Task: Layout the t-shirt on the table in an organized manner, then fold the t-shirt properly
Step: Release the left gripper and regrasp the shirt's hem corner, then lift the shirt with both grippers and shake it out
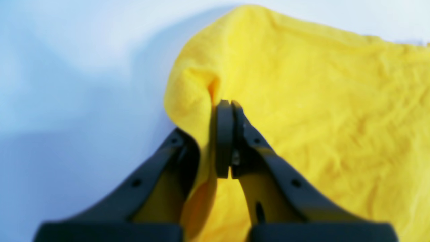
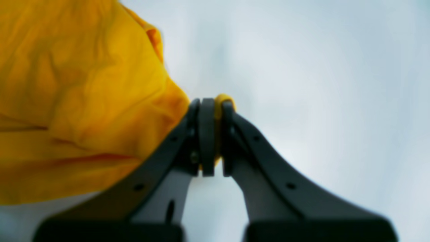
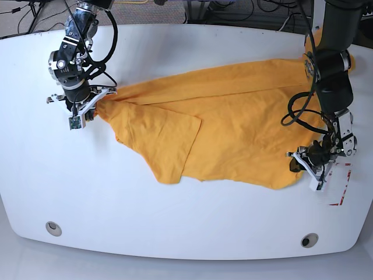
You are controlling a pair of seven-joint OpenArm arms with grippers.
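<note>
The orange-yellow t-shirt (image 3: 227, 125) lies stretched across the white table (image 3: 175, 216), with a sleeve (image 3: 160, 143) folded over its near left part. My right gripper (image 3: 100, 105) at the left of the base view is shut on the shirt's left end; the right wrist view shows cloth (image 2: 84, 101) pinched between its fingers (image 2: 206, 134). My left gripper (image 3: 303, 162) at the right is shut on the shirt's near right corner; the left wrist view shows cloth (image 1: 319, 101) draped around its closed fingers (image 1: 224, 137).
Two grey grommet holes (image 3: 53, 228) (image 3: 309, 240) sit near the table's front edge. A red-taped rectangle (image 3: 344, 186) lies beside the left gripper. Cables (image 3: 245, 14) run behind the table's far edge.
</note>
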